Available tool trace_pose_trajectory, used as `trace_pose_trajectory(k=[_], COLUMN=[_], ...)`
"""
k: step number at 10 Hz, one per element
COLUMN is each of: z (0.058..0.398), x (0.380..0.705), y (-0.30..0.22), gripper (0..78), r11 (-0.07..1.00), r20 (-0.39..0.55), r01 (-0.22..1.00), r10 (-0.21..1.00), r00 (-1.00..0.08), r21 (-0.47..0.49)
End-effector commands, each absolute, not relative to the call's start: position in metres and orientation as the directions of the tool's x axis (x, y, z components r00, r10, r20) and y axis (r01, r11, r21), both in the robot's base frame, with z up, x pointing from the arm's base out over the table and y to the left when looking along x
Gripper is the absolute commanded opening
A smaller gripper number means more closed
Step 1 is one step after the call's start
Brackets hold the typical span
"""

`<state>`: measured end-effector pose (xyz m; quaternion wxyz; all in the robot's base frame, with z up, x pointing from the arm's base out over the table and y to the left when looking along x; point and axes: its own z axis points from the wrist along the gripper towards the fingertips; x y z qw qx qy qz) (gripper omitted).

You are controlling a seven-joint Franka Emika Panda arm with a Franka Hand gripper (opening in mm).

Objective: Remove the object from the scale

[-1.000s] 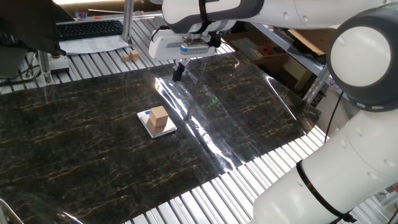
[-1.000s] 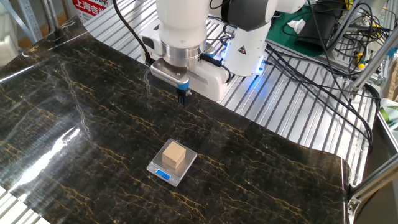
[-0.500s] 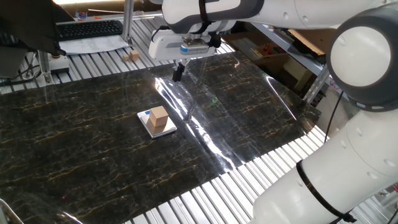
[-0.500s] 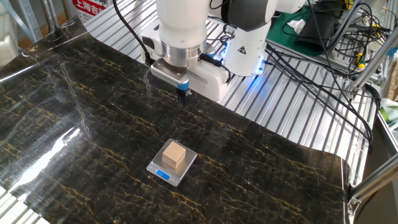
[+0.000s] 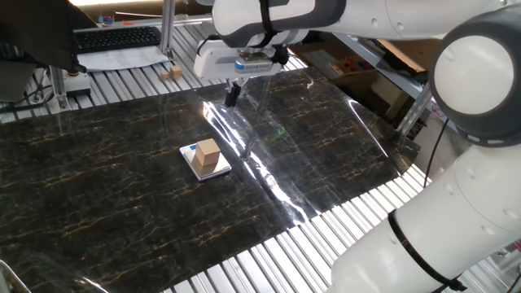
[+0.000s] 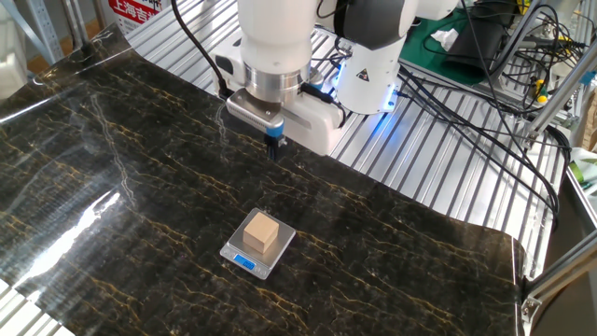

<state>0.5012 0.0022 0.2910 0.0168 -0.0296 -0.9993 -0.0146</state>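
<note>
Above the dark marbled mat, the arm's black two-finger gripper (image 5: 232,95) (image 6: 273,147) hangs empty; its fingers look pressed close, though they are small and their gap is hard to read. Well apart from it, the plain light-brown wooden cube (image 5: 207,152) (image 6: 262,231) sits on the thin white-silver square scale (image 5: 214,170) (image 6: 281,252), hiding the plate's middle.

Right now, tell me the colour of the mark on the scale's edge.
Blue, on the thin white-silver square scale; clearest in the other fixed view.
</note>
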Motion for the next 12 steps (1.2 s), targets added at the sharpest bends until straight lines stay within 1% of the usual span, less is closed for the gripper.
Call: trace_pose_trajectory(k=[1, 2, 5, 6, 7, 8, 10, 12], z=[0.287, 0.284, 0.261, 0.251, 0.249, 0.235, 0.221, 0.209], x=[0.504, 0.505, 0.513, 0.516, 0.516, 0.519, 0.523, 0.524], y=[0.004, 0.005, 0.01, 0.012, 0.012, 0.014, 0.015, 0.015], gripper=[0.0, 0.0, 0.0, 0.0, 0.0, 0.0, 0.0, 0.0], r11=[0.998, 0.998, 0.998, 0.998, 0.998, 0.998, 0.997, 0.997], r20=[0.03, 0.03, 0.006, 0.023, 0.023, 0.019, 0.021, 0.024], r01=[0.061, 0.062, 0.069, 0.069, 0.067, 0.066, 0.072, 0.07], r10=[0.061, 0.061, 0.069, 0.069, 0.067, 0.066, 0.073, 0.07], r00=[-0.998, -0.998, -0.998, -0.997, -0.997, -0.998, -0.997, -0.997], r21=[0.014, 0.014, 0.012, 0.008, 0.008, -0.001, -0.03, -0.027])
